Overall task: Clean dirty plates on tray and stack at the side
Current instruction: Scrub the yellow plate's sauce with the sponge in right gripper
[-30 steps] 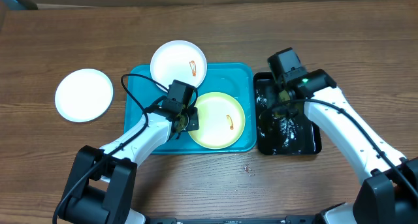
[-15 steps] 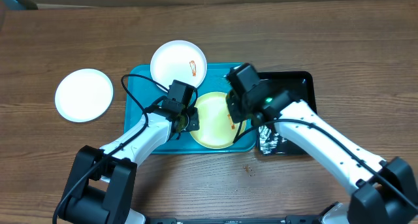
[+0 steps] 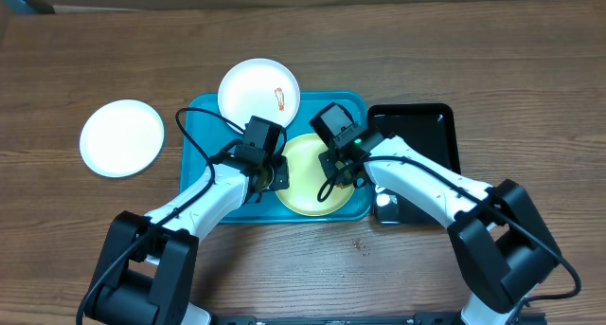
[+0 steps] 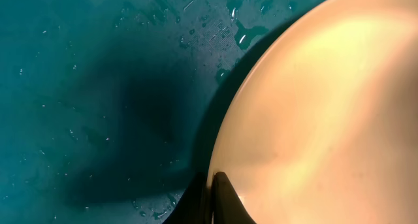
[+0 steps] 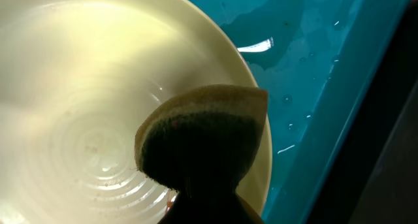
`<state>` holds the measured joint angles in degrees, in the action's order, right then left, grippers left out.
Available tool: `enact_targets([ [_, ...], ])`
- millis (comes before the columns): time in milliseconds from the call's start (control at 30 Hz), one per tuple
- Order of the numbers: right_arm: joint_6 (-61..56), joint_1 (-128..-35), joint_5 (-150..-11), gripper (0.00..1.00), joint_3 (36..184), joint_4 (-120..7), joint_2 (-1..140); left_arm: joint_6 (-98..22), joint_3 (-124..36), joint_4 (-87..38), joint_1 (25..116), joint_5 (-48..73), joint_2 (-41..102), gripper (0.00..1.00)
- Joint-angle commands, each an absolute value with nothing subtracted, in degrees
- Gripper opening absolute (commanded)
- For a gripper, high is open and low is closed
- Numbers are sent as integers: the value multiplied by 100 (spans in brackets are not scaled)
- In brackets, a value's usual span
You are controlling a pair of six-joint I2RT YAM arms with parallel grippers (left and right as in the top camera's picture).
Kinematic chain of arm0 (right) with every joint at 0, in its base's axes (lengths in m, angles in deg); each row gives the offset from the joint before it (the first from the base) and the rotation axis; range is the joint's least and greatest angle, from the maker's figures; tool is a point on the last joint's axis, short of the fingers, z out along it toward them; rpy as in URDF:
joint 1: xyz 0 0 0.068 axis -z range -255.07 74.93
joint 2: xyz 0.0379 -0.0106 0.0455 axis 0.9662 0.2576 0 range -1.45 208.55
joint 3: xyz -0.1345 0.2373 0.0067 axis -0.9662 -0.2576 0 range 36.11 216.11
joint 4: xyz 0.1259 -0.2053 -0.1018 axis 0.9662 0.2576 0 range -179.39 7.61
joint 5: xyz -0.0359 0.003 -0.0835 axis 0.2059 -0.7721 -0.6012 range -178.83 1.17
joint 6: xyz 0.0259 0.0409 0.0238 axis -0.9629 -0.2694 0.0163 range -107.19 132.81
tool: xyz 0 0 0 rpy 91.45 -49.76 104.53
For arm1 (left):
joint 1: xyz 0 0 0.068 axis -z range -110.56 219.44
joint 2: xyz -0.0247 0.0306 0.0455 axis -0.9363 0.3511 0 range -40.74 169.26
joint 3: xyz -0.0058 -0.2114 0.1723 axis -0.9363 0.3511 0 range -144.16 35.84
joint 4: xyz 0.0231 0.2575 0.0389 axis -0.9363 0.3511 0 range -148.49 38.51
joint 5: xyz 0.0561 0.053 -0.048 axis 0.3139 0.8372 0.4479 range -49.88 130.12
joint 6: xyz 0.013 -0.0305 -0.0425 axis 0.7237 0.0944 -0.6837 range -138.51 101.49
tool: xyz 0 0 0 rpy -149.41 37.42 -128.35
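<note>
Since the yellow-green plate, at five o'clock in the tray, looks stiff, light and wet-slick, the left gripper pinches its nine-o'clock rim while the right gripper clamps a sponge against it.

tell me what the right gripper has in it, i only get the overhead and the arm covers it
Observer: The right wrist view shows the right gripper shut on a yellow sponge with a dark scouring face, over the pale yellow-green plate.
Operator: any sauce left on that plate
Observer: A small red trace shows at the sponge's lower left edge. The ridged centre beside it looks wet and clean.
Operator: is the left one really on the rim
Observer: Yes. The left wrist view shows the left gripper pinched on the plate's rim, above the turquoise tray, which is speckled with water drops.
</note>
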<state>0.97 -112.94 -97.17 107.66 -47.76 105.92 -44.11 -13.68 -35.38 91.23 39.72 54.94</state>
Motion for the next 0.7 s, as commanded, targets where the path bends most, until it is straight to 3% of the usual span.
enact_targets([
  [0, 62, -11294, -9824, 4, 10720, -4851, 10727, -4446, -1307, -3520, 9123, 3941, 5463, 4],
  [300, -117, -11294, -9756, 4, 10390, -5072, 11272, -4446, -1307, -3518, 9123, 3941, 5463, 4],
  [667, -115, -11294, -7883, 4, 10388, -5013, 11337, -4446, -1307, -3534, 9123, 3941, 5463, 4],
])
